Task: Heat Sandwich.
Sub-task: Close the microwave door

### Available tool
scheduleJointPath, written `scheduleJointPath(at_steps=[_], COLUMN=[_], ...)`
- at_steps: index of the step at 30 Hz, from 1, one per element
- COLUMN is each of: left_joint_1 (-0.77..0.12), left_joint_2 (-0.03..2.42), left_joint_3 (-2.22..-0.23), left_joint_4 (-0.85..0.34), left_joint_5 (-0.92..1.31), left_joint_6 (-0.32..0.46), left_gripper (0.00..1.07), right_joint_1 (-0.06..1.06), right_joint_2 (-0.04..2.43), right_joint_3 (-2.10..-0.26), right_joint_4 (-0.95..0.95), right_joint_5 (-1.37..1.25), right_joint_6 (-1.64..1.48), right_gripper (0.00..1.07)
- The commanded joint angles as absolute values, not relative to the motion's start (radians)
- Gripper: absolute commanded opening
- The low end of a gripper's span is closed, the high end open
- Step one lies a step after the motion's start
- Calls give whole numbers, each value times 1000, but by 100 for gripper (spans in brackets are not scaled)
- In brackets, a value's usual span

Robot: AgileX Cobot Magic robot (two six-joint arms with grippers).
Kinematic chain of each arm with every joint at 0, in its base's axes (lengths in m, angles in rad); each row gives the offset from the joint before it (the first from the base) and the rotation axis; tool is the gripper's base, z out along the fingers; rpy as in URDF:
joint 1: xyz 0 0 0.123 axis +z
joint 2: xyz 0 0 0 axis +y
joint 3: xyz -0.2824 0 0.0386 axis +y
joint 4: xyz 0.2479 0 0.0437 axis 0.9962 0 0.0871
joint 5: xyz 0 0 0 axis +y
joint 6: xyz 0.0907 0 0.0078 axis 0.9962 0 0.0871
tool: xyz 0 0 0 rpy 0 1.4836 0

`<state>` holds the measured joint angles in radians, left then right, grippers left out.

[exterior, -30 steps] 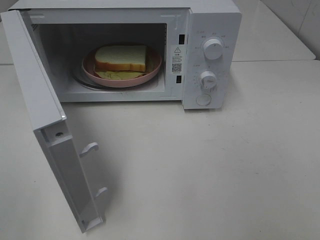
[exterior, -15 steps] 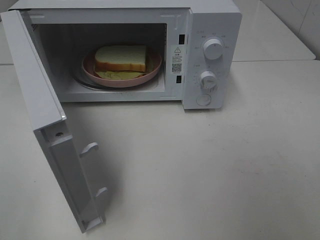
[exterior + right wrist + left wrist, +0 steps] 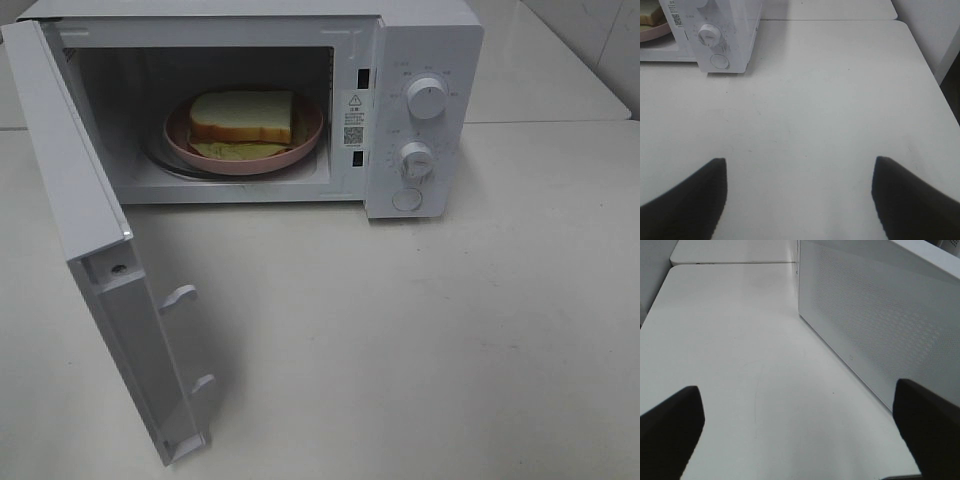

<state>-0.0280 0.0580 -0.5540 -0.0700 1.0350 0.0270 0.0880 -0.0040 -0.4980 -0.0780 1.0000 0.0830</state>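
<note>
The sandwich (image 3: 242, 117), pale toasted bread with yellow-green filling showing at its front edge, lies on a round pink plate (image 3: 308, 140) inside the white microwave (image 3: 425, 40). The microwave's door (image 3: 80, 190) is swung wide open toward the front left. Neither gripper shows in the exterior high view. My left gripper (image 3: 796, 385) is open over bare table beside the door's perforated outer face (image 3: 880, 325). My right gripper (image 3: 799, 160) is open and empty over the table in front of and to the right of the microwave's control panel (image 3: 725, 30); a corner of the sandwich (image 3: 647, 15) shows there.
Two dials, upper (image 3: 427, 99) and lower (image 3: 416, 159), and a round button (image 3: 407, 199) sit on the microwave's right panel. The white table (image 3: 420, 340) stretches in front. A second table section (image 3: 560, 70) lies behind, and the table's right edge (image 3: 935, 75) drops off.
</note>
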Motion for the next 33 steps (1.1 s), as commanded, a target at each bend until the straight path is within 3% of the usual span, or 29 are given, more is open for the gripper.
scheduleJointPath(at_steps=[1, 2, 5, 6, 7, 10, 11, 12, 14, 15, 24, 33], left_joint_1=[-23, -23, -23, -23, -23, -23, -23, -23, -23, -23, -23, -23], left_joint_2=[157, 157, 230, 278, 278, 339, 376, 376, 416, 451, 569, 715], left_joint_3=[-564, -564, -564, -563, -563, -562, -562, -562, -562, -562, -507, -321], left_joint_4=[-72, -72, -76, -76, -76, -76, -76, -76, -75, -75, -75, -64], left_joint_5=[975, 975, 928, 903, 903, 868, 840, 840, 808, 772, 529, 44], left_joint_6=[26, 26, 26, 26, 26, 26, 26, 26, 26, 26, 29, 30], left_gripper=[89, 89, 75, 61, 61, 39, 26, 26, 13, 0, 0, 0], right_joint_1=[80, 80, 80, 80, 80, 80, 80, 80, 80, 80, 80, 80], right_joint_2=[-32, -32, -32, -32, -32, -32, -32, -32, -32, -32, -32, -32], right_joint_3=[-498, -498, -498, -498, -498, -498, -498, -498, -498, -498, -498, -498], right_joint_4=[-75, -75, -75, -75, -75, -75, -75, -75, -75, -75, -75, -75], right_joint_5=[996, 996, 996, 996, 996, 996, 996, 996, 996, 996, 996, 996], right_joint_6=[72, 72, 72, 72, 72, 72, 72, 72, 72, 72, 72, 72], right_gripper=[76, 76, 76, 76, 76, 76, 76, 76, 76, 76, 76, 76])
